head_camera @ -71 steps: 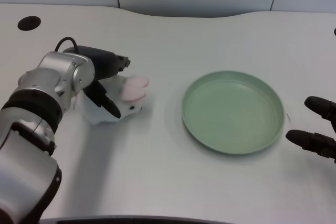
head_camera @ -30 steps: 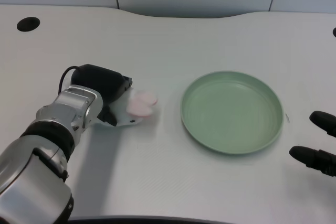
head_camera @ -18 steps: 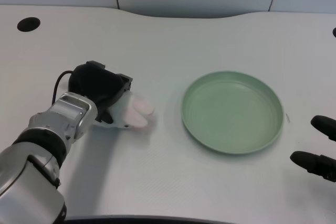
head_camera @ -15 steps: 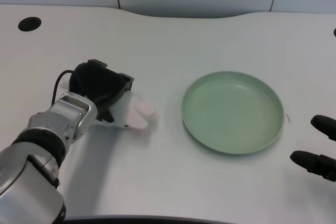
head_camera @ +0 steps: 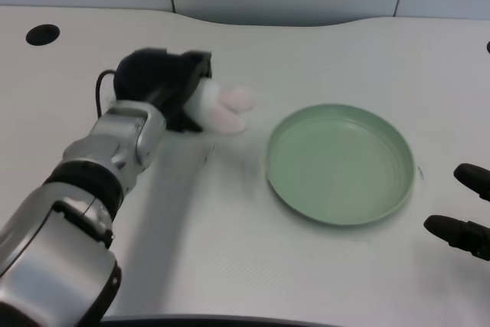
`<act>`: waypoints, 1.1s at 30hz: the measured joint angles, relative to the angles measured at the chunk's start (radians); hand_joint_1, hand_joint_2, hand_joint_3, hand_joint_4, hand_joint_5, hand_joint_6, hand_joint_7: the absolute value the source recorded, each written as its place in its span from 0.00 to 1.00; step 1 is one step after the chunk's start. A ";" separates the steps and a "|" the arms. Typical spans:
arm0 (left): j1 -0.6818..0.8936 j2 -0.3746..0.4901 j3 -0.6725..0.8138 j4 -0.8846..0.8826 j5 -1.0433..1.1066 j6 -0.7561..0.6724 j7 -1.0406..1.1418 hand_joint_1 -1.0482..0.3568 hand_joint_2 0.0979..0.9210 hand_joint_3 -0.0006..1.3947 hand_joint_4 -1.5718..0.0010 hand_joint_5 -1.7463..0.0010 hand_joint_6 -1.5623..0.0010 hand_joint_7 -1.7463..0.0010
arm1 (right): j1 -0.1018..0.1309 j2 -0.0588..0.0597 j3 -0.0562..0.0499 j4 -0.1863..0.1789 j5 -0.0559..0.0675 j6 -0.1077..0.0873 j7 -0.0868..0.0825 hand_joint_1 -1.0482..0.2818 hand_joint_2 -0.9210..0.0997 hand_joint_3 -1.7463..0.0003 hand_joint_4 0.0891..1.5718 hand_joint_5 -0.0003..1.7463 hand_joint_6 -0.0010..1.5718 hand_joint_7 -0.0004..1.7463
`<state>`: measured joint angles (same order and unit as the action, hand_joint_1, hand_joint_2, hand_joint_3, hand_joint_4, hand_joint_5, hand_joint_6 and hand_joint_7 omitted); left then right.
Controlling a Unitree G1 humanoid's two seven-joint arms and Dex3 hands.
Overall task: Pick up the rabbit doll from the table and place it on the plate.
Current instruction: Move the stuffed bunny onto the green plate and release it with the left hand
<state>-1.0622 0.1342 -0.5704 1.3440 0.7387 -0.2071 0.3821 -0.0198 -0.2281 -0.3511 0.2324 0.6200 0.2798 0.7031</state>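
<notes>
1. White and pale pink plush makes up the small soft rabbit doll (head_camera: 222, 107), held in the robot's black many-fingered left hand (head_camera: 164, 86) and apparently lifted off the white tabletop (head_camera: 230, 250), to the left of the plate. Only the doll's right-hand end shows; the rest is hidden inside the hand.

2. Judging by its look, the doll should be light and squashy, neither fragile nor slippery, though a loose hold could let the fabric slide. The body, now enclosed by the hand, seems the sound place to hold it; the floppy ears would give poor control.

3. Its long axis runs roughly left to right across the head view. The pink ears stick out of the hand toward the plate, tilted slightly down to the right. The face is blurred and I cannot tell which way it looks.

4. That left hand is wrapped closely around the doll's body, its back turned up toward the camera, so how the fingers lie underneath cannot be made out. The silver left forearm (head_camera: 115, 151) reaches in from the lower left.

5. A round, shallow, pale green plate (head_camera: 341, 163) lies flat on the tabletop, near the doll's ears but not touching them. Nothing rests in it, so the placing is not yet done; the carry toward it looks to be the step in hand.

6. At the right edge the idle right hand (head_camera: 463, 212) shows only dark fingertips, well apart from the doll.
</notes>
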 measured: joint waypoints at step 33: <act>-0.099 -0.295 -0.025 -0.023 -0.034 -0.164 -0.172 0.71 0.96 0.03 0.45 0.00 0.58 0.00 | -0.013 0.021 0.081 0.015 -0.082 -0.125 -0.003 0.51 0.00 0.89 0.58 0.00 0.53 0.01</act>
<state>-1.1611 -0.1612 -0.5958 1.3215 0.7049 -0.3710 0.2099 -0.0332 -0.2068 -0.2699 0.2470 0.5383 0.1548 0.7005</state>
